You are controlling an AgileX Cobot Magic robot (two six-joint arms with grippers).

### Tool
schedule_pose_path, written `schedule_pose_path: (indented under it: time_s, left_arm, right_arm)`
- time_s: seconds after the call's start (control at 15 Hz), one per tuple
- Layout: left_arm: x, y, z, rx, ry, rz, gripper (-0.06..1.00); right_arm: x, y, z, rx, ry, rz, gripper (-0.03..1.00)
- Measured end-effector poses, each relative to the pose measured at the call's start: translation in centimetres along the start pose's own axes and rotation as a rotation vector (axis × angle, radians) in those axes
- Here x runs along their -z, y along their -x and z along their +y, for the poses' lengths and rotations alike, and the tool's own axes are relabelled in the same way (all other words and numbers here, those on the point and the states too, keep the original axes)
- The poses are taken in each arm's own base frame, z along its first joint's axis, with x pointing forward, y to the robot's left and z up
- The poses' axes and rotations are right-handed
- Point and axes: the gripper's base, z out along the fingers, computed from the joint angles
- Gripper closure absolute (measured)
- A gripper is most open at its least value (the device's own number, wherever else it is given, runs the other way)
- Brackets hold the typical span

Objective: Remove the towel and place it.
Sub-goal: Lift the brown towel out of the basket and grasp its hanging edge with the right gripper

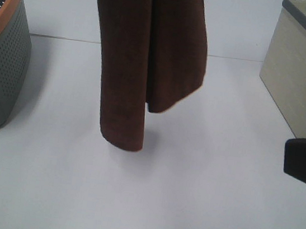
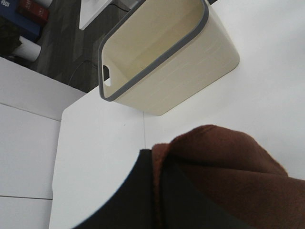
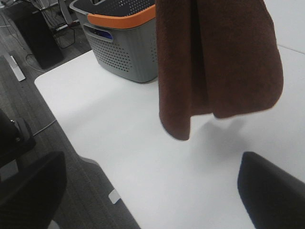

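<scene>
The towel (image 1: pixel 148 63) is a dark reddish-brown plush cloth. It hangs vertically in loose folds, clear of the table (image 1: pixel 197 210). It forms two lobes: a longer, rolled one on the left of the high view and a shorter one just beside it. Neither lower end touches the surface, and a faint shadow lies below. In the left wrist view its top is bunched into thick folds.
</scene>
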Motion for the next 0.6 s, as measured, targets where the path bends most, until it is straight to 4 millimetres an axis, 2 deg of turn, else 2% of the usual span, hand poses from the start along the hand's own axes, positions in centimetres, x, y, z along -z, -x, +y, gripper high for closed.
schedule_pose_path:
  time_s: [0.27, 0.6]
  left_arm:
    - [-2.7, 0.4, -0.8, -0.006, -0.062, -0.018, 0.94]
    - [-4.4, 0.8, -1.6, -0.003, -0.111, -0.031, 0.94]
  right_arm:
    - [-0.4, 0.5, -1.1, 0.056, -0.071, -0.039, 0.11]
    - [-2.1, 0.9, -2.2, 0.029, -0.005, -0.058, 0.11]
